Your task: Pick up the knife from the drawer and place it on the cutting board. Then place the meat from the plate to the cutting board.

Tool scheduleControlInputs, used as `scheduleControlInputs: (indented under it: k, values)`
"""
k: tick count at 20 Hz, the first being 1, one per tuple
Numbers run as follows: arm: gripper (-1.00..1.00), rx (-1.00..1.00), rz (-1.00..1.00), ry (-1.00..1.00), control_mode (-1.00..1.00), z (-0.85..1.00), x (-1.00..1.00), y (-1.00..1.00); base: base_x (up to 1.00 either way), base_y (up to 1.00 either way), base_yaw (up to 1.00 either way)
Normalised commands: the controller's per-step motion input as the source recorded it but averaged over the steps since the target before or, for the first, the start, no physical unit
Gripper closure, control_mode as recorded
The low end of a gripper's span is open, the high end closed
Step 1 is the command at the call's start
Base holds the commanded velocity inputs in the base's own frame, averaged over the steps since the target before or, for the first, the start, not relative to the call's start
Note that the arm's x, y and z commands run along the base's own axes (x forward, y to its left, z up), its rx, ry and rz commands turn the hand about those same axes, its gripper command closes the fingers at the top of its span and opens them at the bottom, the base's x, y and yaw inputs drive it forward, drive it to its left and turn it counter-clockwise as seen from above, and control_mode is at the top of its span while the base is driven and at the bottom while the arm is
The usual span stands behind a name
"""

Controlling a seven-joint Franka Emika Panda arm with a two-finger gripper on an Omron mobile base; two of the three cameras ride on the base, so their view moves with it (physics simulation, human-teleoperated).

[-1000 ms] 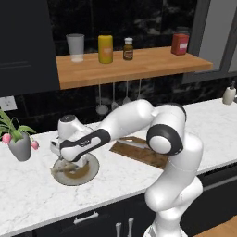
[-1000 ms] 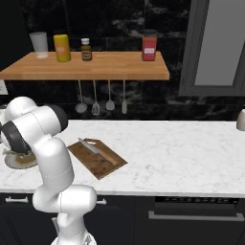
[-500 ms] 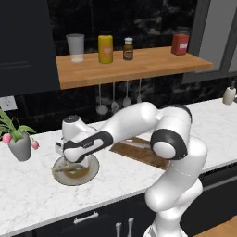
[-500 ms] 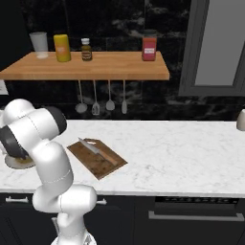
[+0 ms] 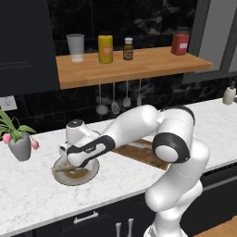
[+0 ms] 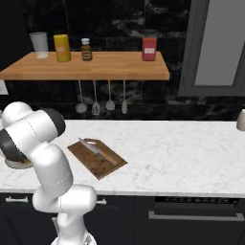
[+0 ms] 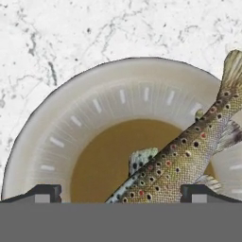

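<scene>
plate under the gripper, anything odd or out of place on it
Slightly. The meat is a whole spotted fish, lying diagonally on the plate with its tail reaching past the rim. Nothing looks spilled or broken. The open gripper hangs right over it.

I can read no text, brand or number; the brown bottle [image 5: 128, 48] on my shelf [image 5: 139, 65] may carry a label, too blurred to read.
</scene>
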Motion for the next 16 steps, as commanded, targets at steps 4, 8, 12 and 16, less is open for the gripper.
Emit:
scheduleControlInputs:
  k: [4,8,12,16]
  values:
    - [-1.0,-0.05,0.0,0.0,-1.0,-0.07,0.2,0.0,0.0,0.0,0.0]
    - [-1.0,-0.02,0.0,0.0,-1.0,0.0,0.12,0.0,0.0,0.0,0.0]
    - [-1.0,-0.03,0.0,0.0,-1.0,-0.05,0.11,0.01,0.0,0.0,0.0]
    - [-1.0,-0.06,0.0,0.0,-1.0,-0.22,0.08,0.05,0.0,0.0,0.0]
